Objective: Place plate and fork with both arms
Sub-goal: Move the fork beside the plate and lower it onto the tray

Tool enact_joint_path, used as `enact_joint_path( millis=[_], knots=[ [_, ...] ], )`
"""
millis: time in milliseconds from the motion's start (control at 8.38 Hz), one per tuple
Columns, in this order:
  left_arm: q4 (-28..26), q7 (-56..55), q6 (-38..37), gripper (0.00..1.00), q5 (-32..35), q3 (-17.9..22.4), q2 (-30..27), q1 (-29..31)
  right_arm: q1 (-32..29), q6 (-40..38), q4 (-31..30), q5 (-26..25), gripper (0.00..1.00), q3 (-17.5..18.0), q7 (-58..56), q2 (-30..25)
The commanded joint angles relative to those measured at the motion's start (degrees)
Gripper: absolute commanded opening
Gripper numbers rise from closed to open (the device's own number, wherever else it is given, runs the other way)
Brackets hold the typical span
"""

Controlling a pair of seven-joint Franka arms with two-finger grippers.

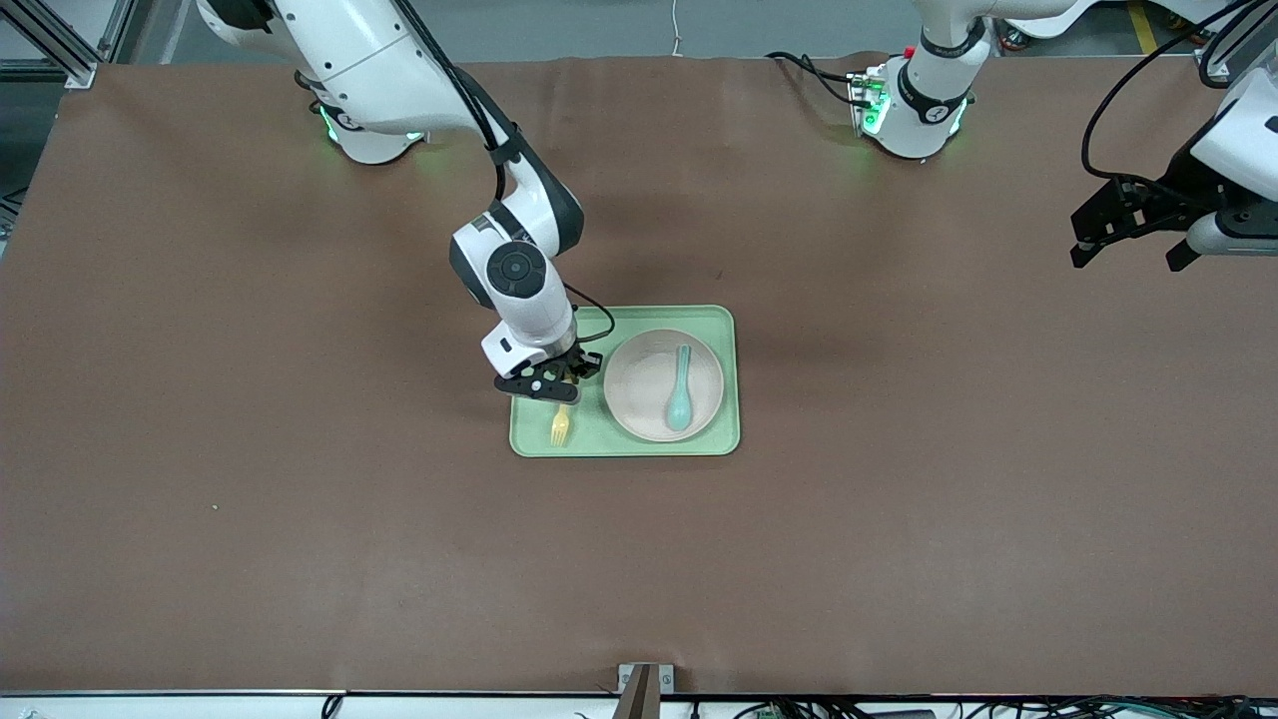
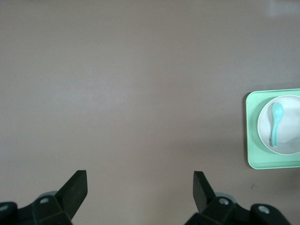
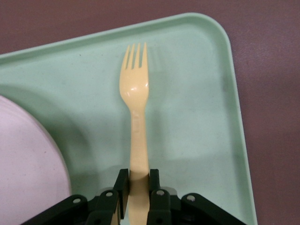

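Brown matting covers the table; nearest the front camera, on the green tray [image 1: 719, 439], lies the stiff, featherlight yellow fork [image 3: 134, 89], my right gripper [image 3: 139, 185] pinching its slippery handle beside the plate [image 1: 649, 394]. My left gripper [image 2: 140, 187] waits, spread wide.

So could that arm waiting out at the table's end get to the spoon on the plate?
Probably yes. The spoon lies uncovered on the plate, and the right gripper holding the fork sits beside the plate, not over it. The left gripper hangs open.
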Motion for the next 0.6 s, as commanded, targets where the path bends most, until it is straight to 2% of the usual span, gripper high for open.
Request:
enact_joint_path(
  millis=[0,119,239,358,478],
  knots=[
    [1.2,-0.5,-1.4,0.99,-0.5,-0.1,0.0,0.0,0.3,0.5,-2.2,0.6,0.51,0.2,0.5,-1.3],
    [1.3,-0.5,-1.4,0.99,-0.6,-0.1,0.0,-0.1,0.7,0.4,-2.2,0.6,0.58,0.2,0.4,-1.3],
    [1.2,-0.6,-1.5,0.99,-0.5,-0.1,0.0,-0.1,0.8,0.2,-2.2,0.5,0.71,0.1,0.4,-1.3],
    [1.3,-0.6,-1.5,0.99,-0.5,-0.1,0.0,-0.1,0.5,-0.2,-2.1,0.6,0.76,0.1,0.6,-1.5],
    [1.2,-0.6,-1.4,0.99,-0.6,-0.2,0.0,-0.1,-0.9,-2.8,-1.7,0.5,0.79,0.0,-0.1,-4.4]
  ],
)
